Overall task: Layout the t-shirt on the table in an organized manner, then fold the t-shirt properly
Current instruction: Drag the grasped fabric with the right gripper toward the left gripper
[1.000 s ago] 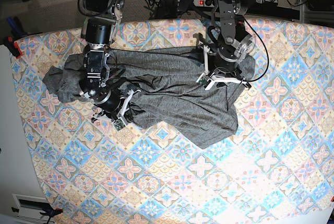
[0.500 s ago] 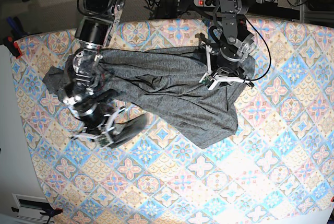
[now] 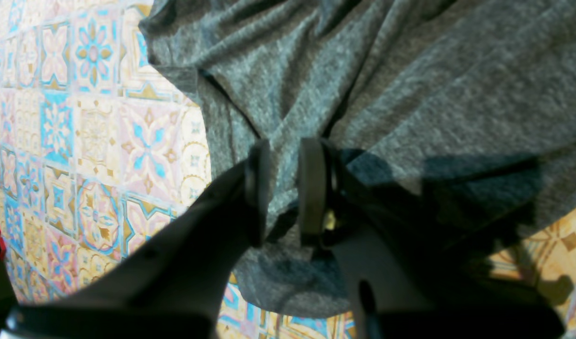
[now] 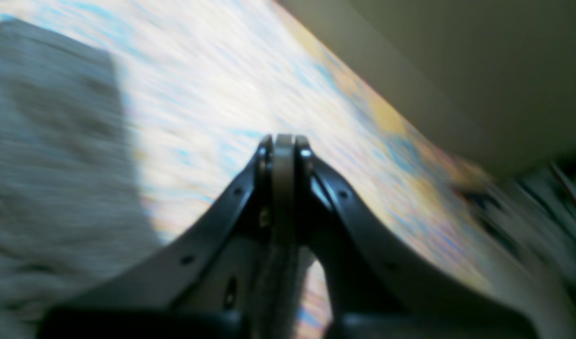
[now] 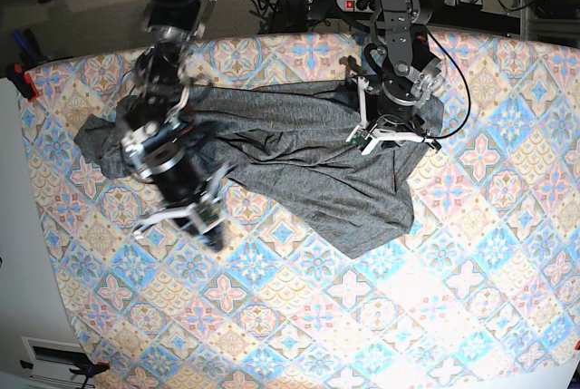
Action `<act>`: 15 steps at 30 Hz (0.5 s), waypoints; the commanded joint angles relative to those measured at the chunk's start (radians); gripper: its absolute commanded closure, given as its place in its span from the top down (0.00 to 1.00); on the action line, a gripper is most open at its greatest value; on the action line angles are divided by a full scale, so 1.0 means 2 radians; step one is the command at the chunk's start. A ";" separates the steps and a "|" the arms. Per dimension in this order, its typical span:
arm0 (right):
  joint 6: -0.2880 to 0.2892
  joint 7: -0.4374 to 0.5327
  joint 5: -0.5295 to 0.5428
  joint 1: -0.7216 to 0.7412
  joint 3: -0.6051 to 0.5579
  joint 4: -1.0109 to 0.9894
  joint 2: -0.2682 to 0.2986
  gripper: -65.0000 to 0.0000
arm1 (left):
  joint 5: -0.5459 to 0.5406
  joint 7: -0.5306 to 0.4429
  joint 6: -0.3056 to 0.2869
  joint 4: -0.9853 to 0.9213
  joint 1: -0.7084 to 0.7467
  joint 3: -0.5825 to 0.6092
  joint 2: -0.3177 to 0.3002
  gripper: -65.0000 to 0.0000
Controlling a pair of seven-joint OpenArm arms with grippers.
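t-shirt (image 5: 299, 167) lies crumpled on the table (image 5: 435, 298), long axis across it. right gripper (image 4: 283, 141) has its fingers together pinching a strip of grey cloth, off the shirt's near-left edge. left gripper (image 3: 283, 188) hovers part open over the shirt's right part.

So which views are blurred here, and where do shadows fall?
Right wrist view: heavy motion smear over the table and t-shirt; only the right gripper is sharp. Left wrist view: sharp, left gripper casting dark shadow on the shirt. Base view: right arm blurred.
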 commanded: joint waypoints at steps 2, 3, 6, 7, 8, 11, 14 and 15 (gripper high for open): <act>-0.003 0.006 0.002 -0.022 -0.026 0.013 -0.001 0.00 | -0.001 -0.008 0.005 0.010 -0.003 0.002 0.001 0.17; -0.003 0.006 -0.007 -0.037 -0.039 0.013 -0.001 0.00 | -0.002 -0.008 0.005 0.010 0.002 0.002 0.001 0.17; -0.003 0.006 -0.035 -0.053 -0.079 0.013 -0.005 0.00 | -0.002 -0.010 0.005 0.011 0.011 0.002 0.001 0.17; -0.003 0.006 -0.045 -0.054 -0.091 0.013 -0.010 0.00 | -0.002 -0.010 0.005 0.011 0.014 0.001 0.001 0.17; -0.003 0.006 -0.057 -0.054 -0.102 0.012 -0.014 0.00 | -0.002 -0.010 0.005 0.011 0.014 0.001 0.001 0.17; -0.003 0.006 -0.077 -0.054 -0.141 0.012 -0.016 0.00 | -0.002 -0.010 0.005 0.011 0.027 0.001 0.001 0.17; -0.003 -0.011 -0.080 -0.055 -0.172 0.012 -0.017 0.00 | -0.002 -0.011 0.005 0.011 0.037 0.003 0.001 0.17; -0.003 -0.027 -0.080 -0.054 -0.185 0.012 -0.017 0.00 | -0.002 -0.011 0.005 0.011 0.038 0.002 0.001 0.17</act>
